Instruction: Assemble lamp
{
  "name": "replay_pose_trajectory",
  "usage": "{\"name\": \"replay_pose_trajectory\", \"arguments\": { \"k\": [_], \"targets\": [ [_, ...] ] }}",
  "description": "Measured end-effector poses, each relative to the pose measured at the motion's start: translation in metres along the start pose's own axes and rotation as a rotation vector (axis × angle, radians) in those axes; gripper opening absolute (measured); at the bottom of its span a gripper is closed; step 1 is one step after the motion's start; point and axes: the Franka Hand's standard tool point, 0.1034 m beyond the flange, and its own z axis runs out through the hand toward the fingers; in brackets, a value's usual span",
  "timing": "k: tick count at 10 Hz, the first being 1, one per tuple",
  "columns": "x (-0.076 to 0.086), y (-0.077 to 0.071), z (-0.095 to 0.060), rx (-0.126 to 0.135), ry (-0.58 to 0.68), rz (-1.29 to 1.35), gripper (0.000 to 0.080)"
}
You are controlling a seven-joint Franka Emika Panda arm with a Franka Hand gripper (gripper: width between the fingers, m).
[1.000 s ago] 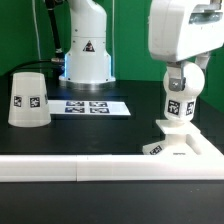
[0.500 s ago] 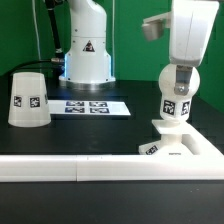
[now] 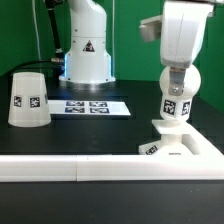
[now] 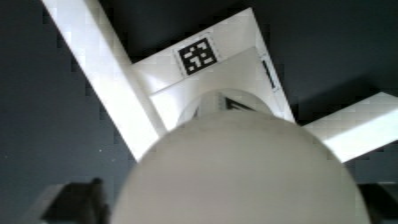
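**Step in hand (judged):** seating the bulb in the base.

**Condition.** The gripper points straight down. Its open jaws straddle the bulb's rounded top, and the tagged body and neck stand just below them. The base lies directly beneath the jaws, and the bulb's neck meets the raised socket on the base. Whether the neck is fully home cannot be told. In the wrist view the bulb fills the space between the jaws and hides the socket.

**Procedure.**
1. Keep the bulb's axis upright and centred under the jaws.
2. Turn only about the vertical axis, with light downward pressure. Side load would likely drag the loose base.
3. Release only once the bulb stands unaided.

The shade stands mouth-down well away from the jaws, toward the exterior view's left, not yet fitted.
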Motion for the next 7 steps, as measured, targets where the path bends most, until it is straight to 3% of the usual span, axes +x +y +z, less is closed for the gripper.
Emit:
{"name": "replay_pose_trajectory", "arguments": {
  "k": [4,7],
  "targets": [
    [-0.0001,0.0,-0.0001,0.0,0.001,0.036,0.0577],
    [-0.0022,-0.001,0.0013,-0.014,0.026,0.3,0.0577]
  ]
}}
